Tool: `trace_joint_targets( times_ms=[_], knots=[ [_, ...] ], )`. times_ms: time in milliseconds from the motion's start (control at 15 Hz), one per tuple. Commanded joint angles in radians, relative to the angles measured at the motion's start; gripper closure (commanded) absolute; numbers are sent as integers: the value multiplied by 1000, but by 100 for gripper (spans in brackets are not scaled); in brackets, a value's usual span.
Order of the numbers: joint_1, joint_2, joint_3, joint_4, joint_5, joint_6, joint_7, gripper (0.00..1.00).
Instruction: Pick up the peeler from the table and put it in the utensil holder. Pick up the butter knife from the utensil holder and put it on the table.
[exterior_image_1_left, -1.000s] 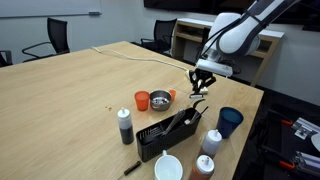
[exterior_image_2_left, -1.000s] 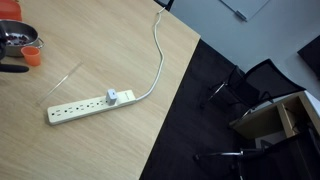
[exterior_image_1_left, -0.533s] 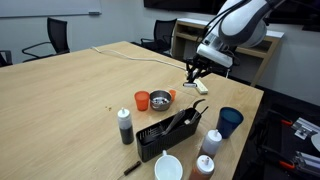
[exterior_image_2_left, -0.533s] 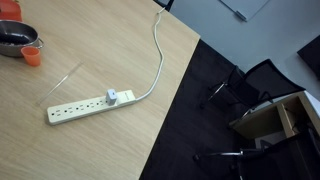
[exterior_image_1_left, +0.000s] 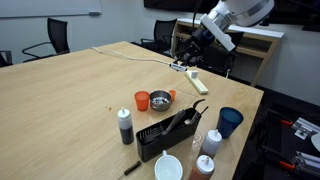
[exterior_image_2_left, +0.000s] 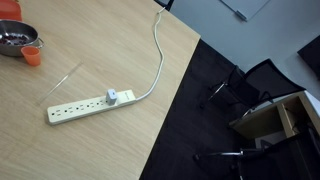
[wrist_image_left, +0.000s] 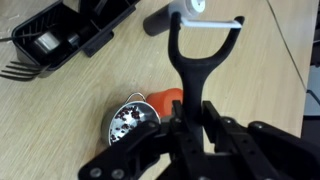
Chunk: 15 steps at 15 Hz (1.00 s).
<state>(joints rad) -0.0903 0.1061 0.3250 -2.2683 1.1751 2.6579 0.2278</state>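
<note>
So the gripper (wrist_image_left: 190, 122) is clamped tight on the black peeler (wrist_image_left: 203, 45), blade end poking out, up in the air over the table (exterior_image_1_left: 70, 100). The utensil holder (exterior_image_1_left: 172, 132) sits well apart, nearer the camera in an exterior view, lying diagonally, so I'd guess the peeler heads that way.

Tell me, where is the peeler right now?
The black Y-shaped plastic peeler is clamped in the jaws, in mid-air over the light-wood table; in the wrist view, the small orange cup and round metal bowl sit below it.
</note>
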Motion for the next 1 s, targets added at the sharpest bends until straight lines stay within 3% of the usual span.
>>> trace_joint_targets(
  times_ms=[0,133,333,733,933],
  knots=[
    [17,44,-94,-8,260,-198,-276,94],
    [11,84,-145,-37,361,-333,-416,94],
    [6,139,-219,-59,394,-560,-521,94],
    [3,204,-288,-47,361,-993,-557,94],
    [14,244,-303,-33,359,-1135,-535,94]
  ],
)
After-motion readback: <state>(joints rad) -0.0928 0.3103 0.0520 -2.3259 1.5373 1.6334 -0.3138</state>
